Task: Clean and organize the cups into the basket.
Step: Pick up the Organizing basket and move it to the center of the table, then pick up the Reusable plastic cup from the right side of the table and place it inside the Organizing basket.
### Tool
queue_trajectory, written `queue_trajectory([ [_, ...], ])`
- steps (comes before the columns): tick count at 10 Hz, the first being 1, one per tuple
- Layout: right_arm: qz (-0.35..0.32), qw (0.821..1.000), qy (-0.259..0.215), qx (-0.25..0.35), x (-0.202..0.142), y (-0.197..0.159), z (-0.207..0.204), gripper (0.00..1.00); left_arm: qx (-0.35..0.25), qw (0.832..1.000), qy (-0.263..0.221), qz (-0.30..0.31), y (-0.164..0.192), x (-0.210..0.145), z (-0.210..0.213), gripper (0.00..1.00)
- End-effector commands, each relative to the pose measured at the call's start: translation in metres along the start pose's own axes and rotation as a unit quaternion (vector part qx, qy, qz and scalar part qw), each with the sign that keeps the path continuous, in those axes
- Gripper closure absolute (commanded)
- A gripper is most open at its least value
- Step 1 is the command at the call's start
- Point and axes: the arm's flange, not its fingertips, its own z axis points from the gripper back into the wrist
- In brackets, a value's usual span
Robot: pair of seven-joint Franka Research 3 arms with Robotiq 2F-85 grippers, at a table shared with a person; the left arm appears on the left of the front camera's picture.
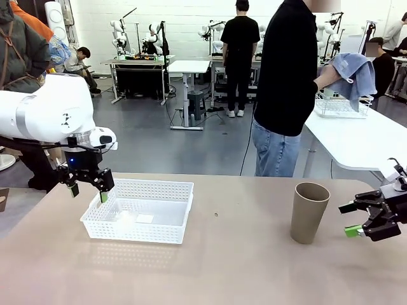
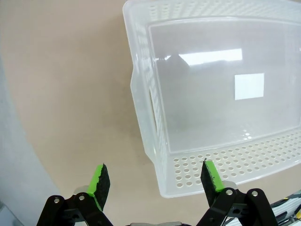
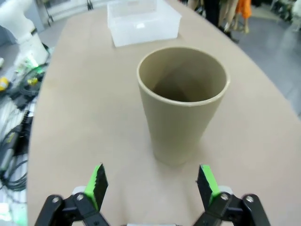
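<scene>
One taupe cup point(image 1: 310, 213) stands upright and empty on the table's right side, and looms large in the right wrist view point(image 3: 181, 103). My right gripper point(image 1: 357, 220) is open just right of it, level with its lower half, fingers either side of its base line point(image 3: 153, 183) without touching. The white lattice basket point(image 1: 137, 230) sits empty at centre left. My left gripper point(image 1: 89, 189) hangs open over the basket's left end, one fingertip point(image 2: 211, 176) above the rim point(image 2: 141, 94), the other outside it. The second taupe cup and the mint cup are out of view.
A person stands beyond the far edge, turned toward a side table, holding a blue cloth point(image 1: 353, 75) over a white wire rack point(image 1: 342, 106). Cables point(image 3: 14, 127) lie off the table's edge on my side. Bare tabletop point(image 1: 235, 267) stretches between basket and cup.
</scene>
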Motion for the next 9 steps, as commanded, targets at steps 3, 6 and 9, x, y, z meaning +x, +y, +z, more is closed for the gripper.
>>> queue_trajectory([
  [3, 0.035, 0.995, -0.084, 0.048, -0.017, -0.036, -0.024, 0.0, -0.004, 1.0, -0.001, -0.024, 0.001, -0.023, 0.0, 0.0],
  [6, 0.041, 0.992, -0.093, 0.068, -0.023, -0.06, -0.043, 0.0, -0.012, 1.0, 0.01, -0.021, -0.002, -0.023, -0.009, 0.0],
  [9, 0.017, 0.995, -0.09, 0.038, -0.027, -0.071, -0.045, 0.0, 0.0, 1.0, 0.009, -0.015, -0.001, -0.02, -0.006, 0.0],
])
